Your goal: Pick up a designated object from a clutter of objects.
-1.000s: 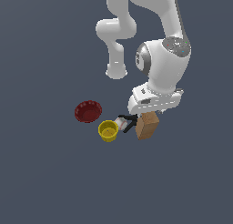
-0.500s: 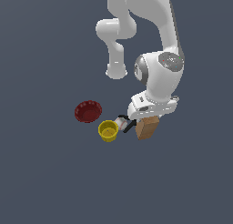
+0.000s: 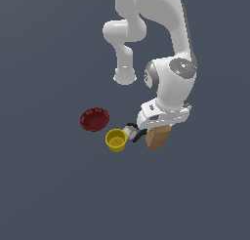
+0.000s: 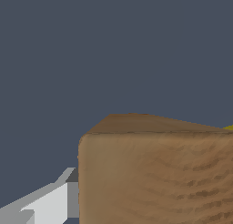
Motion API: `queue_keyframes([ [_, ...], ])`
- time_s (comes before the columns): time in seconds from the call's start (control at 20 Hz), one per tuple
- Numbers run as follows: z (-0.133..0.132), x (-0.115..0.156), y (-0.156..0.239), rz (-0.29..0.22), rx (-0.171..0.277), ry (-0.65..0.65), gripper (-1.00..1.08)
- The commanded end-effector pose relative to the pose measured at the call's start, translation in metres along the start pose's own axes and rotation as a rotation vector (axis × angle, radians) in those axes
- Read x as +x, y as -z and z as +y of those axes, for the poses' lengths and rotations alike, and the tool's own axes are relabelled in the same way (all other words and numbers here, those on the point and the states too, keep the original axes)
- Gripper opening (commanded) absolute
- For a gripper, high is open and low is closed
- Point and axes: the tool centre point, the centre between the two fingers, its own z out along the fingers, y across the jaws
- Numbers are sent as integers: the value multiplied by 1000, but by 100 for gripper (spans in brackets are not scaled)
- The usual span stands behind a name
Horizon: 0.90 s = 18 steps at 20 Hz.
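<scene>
Block, wooden: tan-brown, grain-textured, filling the lower part of the wrist view, very close to the lens. One pale finger visible beside its face, whether touching or a hair apart not resolved; opposite finger out of frame.

Tool: down at the block's top in the exterior view, hidden under the white wrist housing. Jaw opening and any grip not shown; cannot tell whether closed on the block or merely straddling it.

Block again, exterior view: standing on the dark bench, at the exterior view's right end of the clutter, directly beneath the wrist. No visible gap under it, so judged not yet lifted.

Clamp, black: just beside the block on the exterior view's left, with a pale rounded shape, probably the baseball, tucked against it; detail too small to confirm.

Cup, yellow: near the clamp, further to the exterior view's left; a sliver of yellow also at the wrist view's edge.

Bowl, dark red: farthest of the group, apart from the cup.

Step in hand, as judged: final descent or closing on the block. Next move calls for a firm squeeze across opposite faces, then a straight vertical lift, keeping clear of the clamp close alongside.
</scene>
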Motion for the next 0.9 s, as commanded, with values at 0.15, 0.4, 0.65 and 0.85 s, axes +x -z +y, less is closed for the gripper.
queue_keyframes([
  [0.15, 0, 0, 0, 0, 0, 0, -100],
  [0.4, 7, -1, 6, 0, 0, 0, -100],
  [0.65, 28, -5, 26, 0, 1, 0, -100],
  [0.85, 55, -9, 52, 1, 2, 0, -100],
])
